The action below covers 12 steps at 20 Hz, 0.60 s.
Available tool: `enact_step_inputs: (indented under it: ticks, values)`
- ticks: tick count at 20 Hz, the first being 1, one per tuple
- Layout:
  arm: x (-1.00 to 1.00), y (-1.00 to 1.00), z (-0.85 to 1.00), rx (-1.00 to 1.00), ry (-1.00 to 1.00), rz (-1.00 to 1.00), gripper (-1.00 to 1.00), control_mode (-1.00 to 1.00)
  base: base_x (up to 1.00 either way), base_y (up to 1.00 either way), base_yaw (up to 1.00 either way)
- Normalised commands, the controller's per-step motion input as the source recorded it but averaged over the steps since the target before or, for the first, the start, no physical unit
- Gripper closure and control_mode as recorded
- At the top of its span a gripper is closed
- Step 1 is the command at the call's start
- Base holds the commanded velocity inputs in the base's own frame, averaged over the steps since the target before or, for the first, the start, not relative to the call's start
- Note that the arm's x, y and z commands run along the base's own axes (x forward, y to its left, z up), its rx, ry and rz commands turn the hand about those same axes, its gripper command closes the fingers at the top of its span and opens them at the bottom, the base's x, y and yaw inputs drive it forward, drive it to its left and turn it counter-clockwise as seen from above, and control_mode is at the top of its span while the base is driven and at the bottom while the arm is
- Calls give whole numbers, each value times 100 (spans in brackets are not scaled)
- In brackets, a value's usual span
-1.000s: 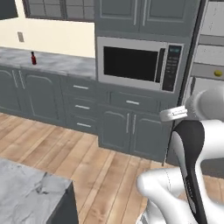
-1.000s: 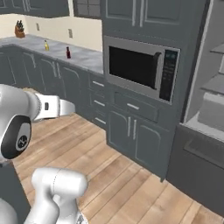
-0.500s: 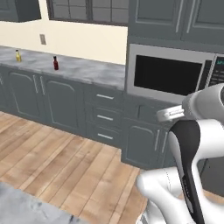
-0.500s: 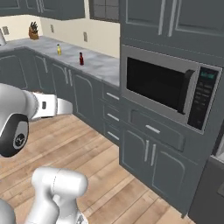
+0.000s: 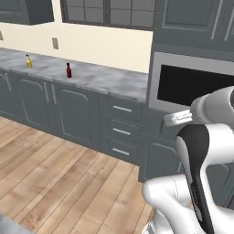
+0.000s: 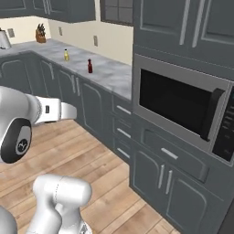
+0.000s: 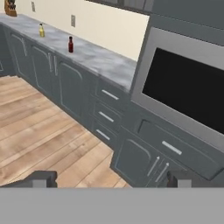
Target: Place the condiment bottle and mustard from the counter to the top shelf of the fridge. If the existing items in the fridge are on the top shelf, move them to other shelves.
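Kitchen wall with the arm held back from the work area. The marbled tabletop [image 5: 91, 78] runs along the wall above dark grey drawers [image 5: 121, 130] and cabinet doors [image 5: 73, 109]. On it stands the red sauce bottle [image 5: 68, 70], upright, black cap on top; the same bottle appears in the right base view [image 6: 90, 66] and in the hand view [image 7: 70, 44]. The yellow mustard bottle [image 5: 28, 61] stands upright on the same tabletop, apart from the red bottle and farther from the microwave [image 6: 180, 107]; see also [image 6: 66, 55] and [image 7: 41, 30]. Neither bottle touches the other.

The microwave is built into the tall cabinet column at the end of the tabletop, its dark door shut, with a drawer [image 7: 173, 148] below it. A knife block [image 6: 41, 34] sits at the far end of the tabletop, beyond the mustard. An outlet plate [image 5: 55, 43] is on the cream wall behind the bottles. Wood plank floor [image 5: 50, 173] lies in front of the cabinets.

The hand [image 7: 107, 179] is released and empty: its two dark fingertips [image 7: 41, 178] stand wide apart at the lower edge of the hand view, pointed toward the lower cabinets under the microwave, well away from both bottles.
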Motion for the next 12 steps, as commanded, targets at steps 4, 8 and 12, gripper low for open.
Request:
enact_step_inputs:
  ticks: [4,8,12]
  values:
    - [0,0,0,0,0,0,-100,100,100,71,0]
    - [0,0,0,0,0,0,-100,100,100,-37,17]
    - [0,0,0,0,0,0,-100,100,100,54,1]
